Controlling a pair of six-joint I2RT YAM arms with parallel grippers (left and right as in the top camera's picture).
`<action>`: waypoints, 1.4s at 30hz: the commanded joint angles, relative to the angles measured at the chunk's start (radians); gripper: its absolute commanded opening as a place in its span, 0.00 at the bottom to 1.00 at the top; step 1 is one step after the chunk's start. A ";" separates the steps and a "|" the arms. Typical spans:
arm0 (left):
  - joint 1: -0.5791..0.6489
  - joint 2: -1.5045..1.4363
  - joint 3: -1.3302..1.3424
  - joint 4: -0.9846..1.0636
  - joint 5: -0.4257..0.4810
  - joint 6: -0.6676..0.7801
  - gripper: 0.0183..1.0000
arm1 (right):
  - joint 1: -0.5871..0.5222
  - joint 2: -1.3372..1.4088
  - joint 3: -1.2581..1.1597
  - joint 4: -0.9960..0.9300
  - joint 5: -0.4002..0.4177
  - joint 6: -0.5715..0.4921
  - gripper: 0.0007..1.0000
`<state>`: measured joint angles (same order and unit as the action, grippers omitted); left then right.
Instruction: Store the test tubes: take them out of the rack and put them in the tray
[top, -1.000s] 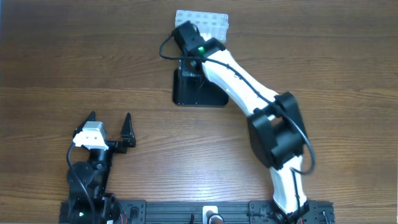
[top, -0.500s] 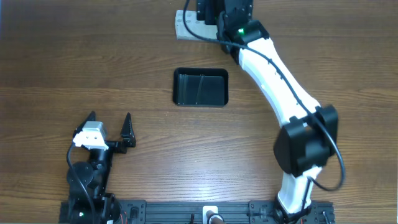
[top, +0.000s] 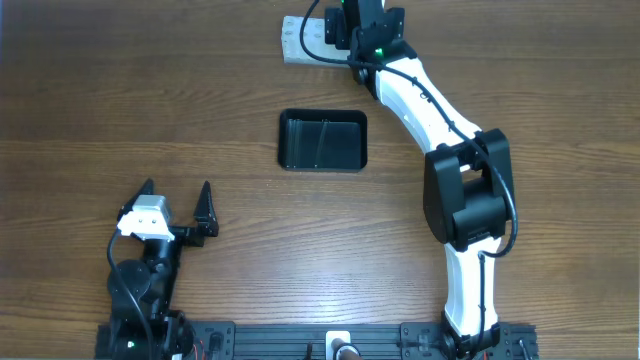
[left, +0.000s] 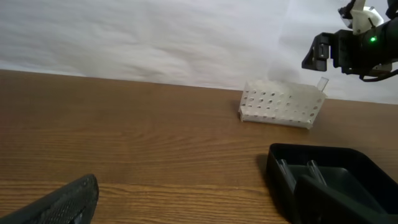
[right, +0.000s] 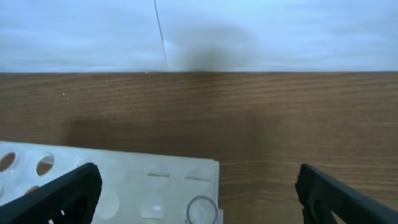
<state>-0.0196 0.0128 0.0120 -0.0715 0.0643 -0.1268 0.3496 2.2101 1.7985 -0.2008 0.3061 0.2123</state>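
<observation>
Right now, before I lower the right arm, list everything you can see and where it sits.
table: one, brown wood, under everything.
test tube rack: one, white, at the table's far edge.
standing test tube: one, clear, upright in a corner hole of the rack, below the right gripper.
tray: one, black, mid-table, nearer the arms than the rack.
stored test tubes: two seem to show, clear, lying in the tray.
left gripper: black, open, near left of the table, apart from everything.
right gripper: black, open, above the rack.
</observation>
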 joint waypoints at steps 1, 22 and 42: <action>0.006 -0.006 -0.006 -0.001 0.010 0.008 1.00 | -0.011 0.044 0.001 0.005 -0.010 0.000 0.95; 0.006 -0.006 -0.006 -0.001 0.010 0.008 1.00 | -0.010 0.066 0.001 0.022 -0.010 0.012 0.33; 0.006 -0.006 -0.006 -0.001 0.010 0.008 1.00 | -0.007 0.065 0.002 0.030 -0.010 0.019 0.12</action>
<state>-0.0196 0.0128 0.0120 -0.0715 0.0643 -0.1268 0.3454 2.2715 1.7985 -0.1787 0.2981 0.2306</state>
